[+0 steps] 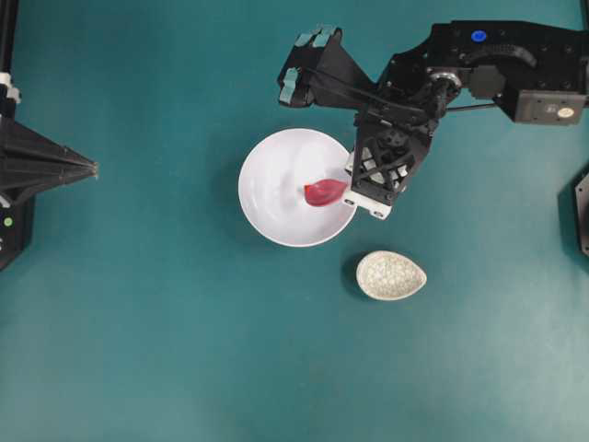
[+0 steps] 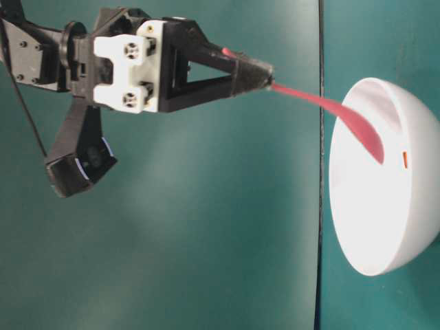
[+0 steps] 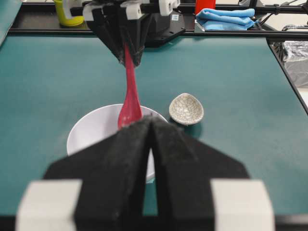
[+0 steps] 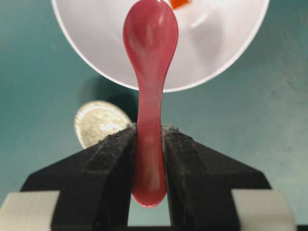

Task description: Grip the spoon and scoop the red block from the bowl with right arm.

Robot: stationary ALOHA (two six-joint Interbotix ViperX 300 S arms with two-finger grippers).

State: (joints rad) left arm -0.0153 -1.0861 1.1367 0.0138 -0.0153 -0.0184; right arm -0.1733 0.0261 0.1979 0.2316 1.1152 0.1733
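On the teal table, the right gripper pinches the glossy pink-red spoon over the white bowl. The red block beyond its scoop is cut off; the left gripper is closed, empty.

A small egg-shaped speckled grey-white dish sits on the teal table, while at the far edge in the left wrist view stand a yellow cup, a red container and a folded blue cloth.

Teal table, white bowl, speckled dish
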